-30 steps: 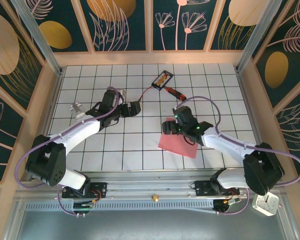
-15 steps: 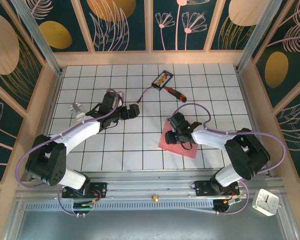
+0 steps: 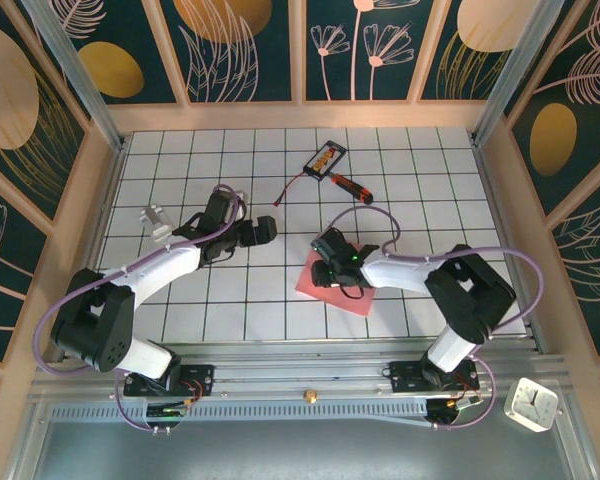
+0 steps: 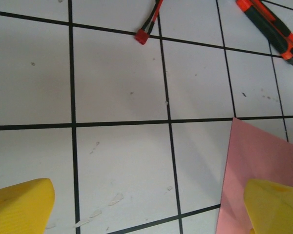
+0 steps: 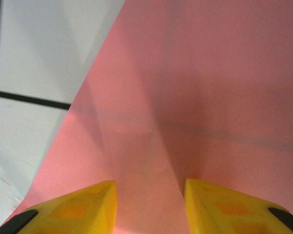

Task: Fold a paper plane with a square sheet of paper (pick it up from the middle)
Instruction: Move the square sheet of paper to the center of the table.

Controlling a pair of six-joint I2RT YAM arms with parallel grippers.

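Observation:
The square sheet of paper (image 3: 356,300), pink-red, lies on the tiled table in front of the right arm. My right gripper (image 3: 325,262) is down on its left part. In the right wrist view the sheet (image 5: 185,73) lies flat between the two yellow fingers, and the gripper (image 5: 150,195) is part open on it. My left gripper (image 3: 270,230) hovers open to the sheet's upper left. In its wrist view the gripper (image 4: 149,200) holds nothing, and a corner of the sheet (image 4: 263,156) lies under its right finger. The paper plane is out of view.
An orange-and-black utility knife (image 3: 348,184) and a small black-and-orange card (image 3: 324,157) lie at the back, with a thin red lead (image 3: 290,190) running from the card. A small metal part (image 3: 156,219) sits at the left. Wooden walls ring the table.
My right gripper came down on the sheet and partly closed, moving left; the sheet slid left with it. The left gripper drifted slightly toward the sheet.

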